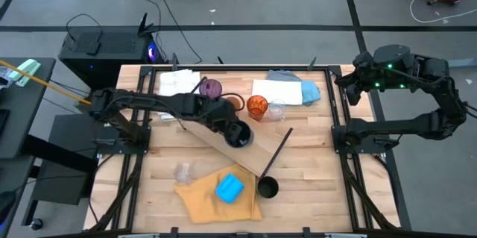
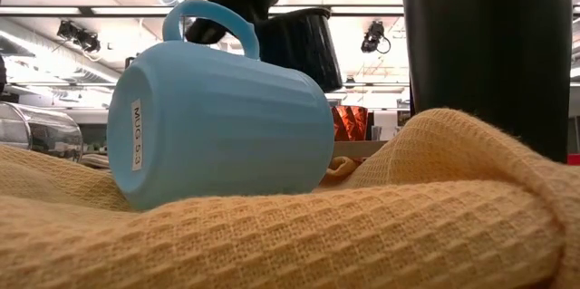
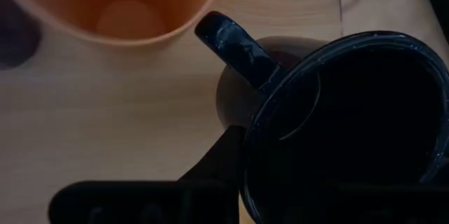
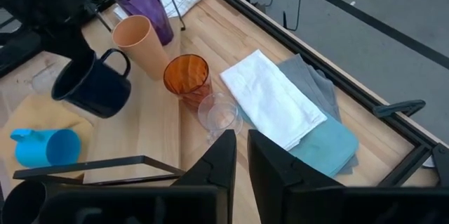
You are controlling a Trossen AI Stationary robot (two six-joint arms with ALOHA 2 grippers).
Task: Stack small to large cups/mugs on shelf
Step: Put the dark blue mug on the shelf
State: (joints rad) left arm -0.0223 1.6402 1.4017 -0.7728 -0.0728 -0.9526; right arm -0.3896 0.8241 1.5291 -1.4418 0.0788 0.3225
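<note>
My left gripper (image 1: 237,132) is shut on the navy mug (image 4: 92,87) and holds it in the air over the shelf board (image 1: 257,160), which lies slantwise on the table's middle. The purple tumbler (image 1: 212,89), light orange cup (image 1: 235,102), amber ribbed cup (image 1: 257,107) and a clear glass (image 1: 277,110) stand behind it. The bright blue mug (image 1: 229,188) lies on its side on a yellow cloth (image 1: 201,193). The black cup (image 1: 267,187) stands beside it. My right gripper (image 4: 240,161) is shut and empty at the table's far right. My left gripper holds the navy mug by its rim (image 3: 261,122), close beside the handle (image 3: 235,41). One finger (image 3: 214,164) lies against the outer wall; the other is lost in the mug's dark inside. The fingers come from above. The mug hangs tilted, clear of the board.
Folded white and blue cloths (image 1: 287,89) and another white cloth (image 1: 177,83) lie at the far edge. A second clear glass (image 1: 182,171) lies on its side near the yellow cloth. A thin black rod (image 1: 279,148) sticks out from the board's right end.
</note>
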